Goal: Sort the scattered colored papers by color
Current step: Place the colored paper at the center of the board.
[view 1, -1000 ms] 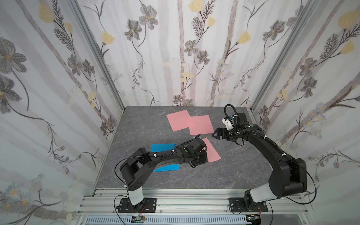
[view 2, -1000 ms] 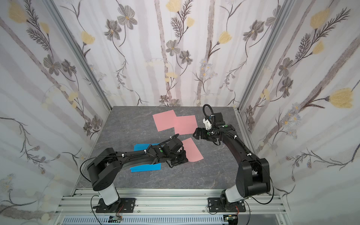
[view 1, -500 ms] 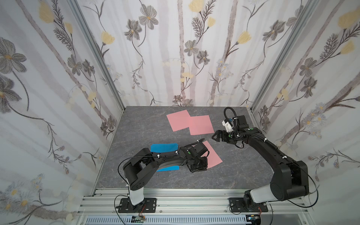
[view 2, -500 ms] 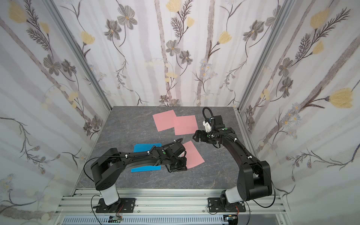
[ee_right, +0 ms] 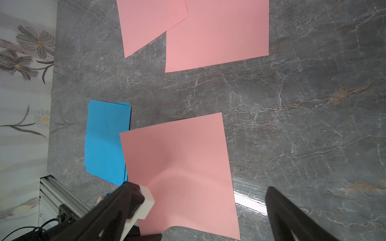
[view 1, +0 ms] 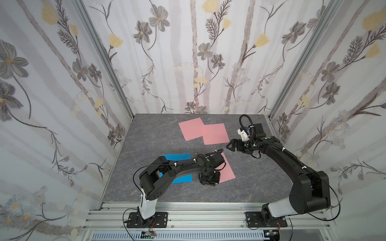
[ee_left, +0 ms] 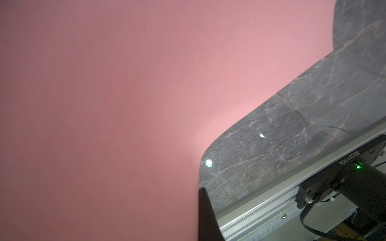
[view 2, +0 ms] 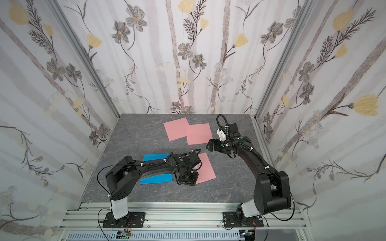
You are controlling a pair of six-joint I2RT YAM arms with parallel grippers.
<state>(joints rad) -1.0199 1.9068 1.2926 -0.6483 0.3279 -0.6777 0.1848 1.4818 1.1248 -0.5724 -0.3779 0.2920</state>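
Clamped shut: left gripper [view 1: 209, 181] on the near edge of a plain salmon-pink sheet [view 1: 226, 171], thin, bowed upward at the pinch. Just beside it, bright blue sheets [ee_right: 106, 141], stacked. Spread wide, empty: right gripper [view 1: 229, 145], beside two overlapping pink sheets [view 1: 214, 133].

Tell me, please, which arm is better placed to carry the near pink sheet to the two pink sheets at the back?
Left, probably: its gripper is shut on the near pink sheet, lifting one edge. The right gripper hangs open, empty, beside the back pink sheets.
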